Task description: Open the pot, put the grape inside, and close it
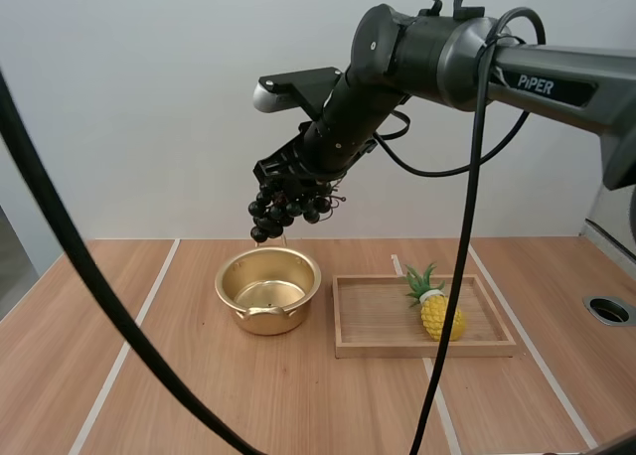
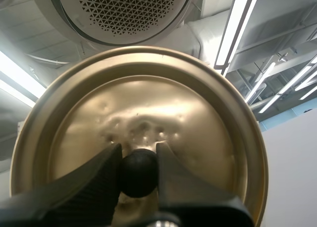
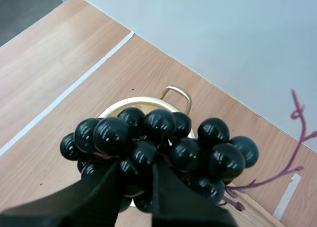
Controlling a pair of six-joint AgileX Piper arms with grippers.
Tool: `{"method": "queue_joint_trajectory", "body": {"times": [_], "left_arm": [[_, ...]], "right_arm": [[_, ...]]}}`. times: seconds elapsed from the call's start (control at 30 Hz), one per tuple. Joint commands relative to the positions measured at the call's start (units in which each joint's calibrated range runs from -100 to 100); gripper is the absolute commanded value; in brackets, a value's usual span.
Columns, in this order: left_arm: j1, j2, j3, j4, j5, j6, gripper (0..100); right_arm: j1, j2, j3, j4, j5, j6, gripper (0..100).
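Note:
A gold pot (image 1: 267, 288) stands open on the table, left of the wooden tray. My right gripper (image 1: 288, 182) hangs above it, shut on a bunch of dark grapes (image 1: 283, 207) that dangles over the pot's far rim. In the right wrist view the grapes (image 3: 158, 147) are pinched between my fingertips (image 3: 136, 180), with the pot (image 3: 173, 100) and one handle showing beneath them. In the left wrist view my left gripper (image 2: 138, 173) is shut on the black knob (image 2: 138, 172) of the gold lid (image 2: 138, 128), held up with its top side facing the camera.
A wooden tray (image 1: 368, 321) lies right of the pot with a yellow toy pineapple (image 1: 435, 306) in it. White lines (image 1: 139, 326) cross the wooden tabletop. A round hole (image 1: 608, 309) sits near the table's right edge.

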Motion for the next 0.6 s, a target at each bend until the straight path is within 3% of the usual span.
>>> {"method": "queue_joint_trajectory", "body": {"times": [0.0, 0.57], "left_arm": [[0.04, 0.19, -1.48, -0.64, -0.18, -0.16, 0], [0.04, 0.19, -3.67, 0.36, 2.37, -0.58, 0]], "right_arm": [[0.14, 1.20, -0.63, -0.46, -1.41, -0.76, 0], [2.58, 12.23, -0.81, 0.06, -7.85, -1.76, 0]]}}
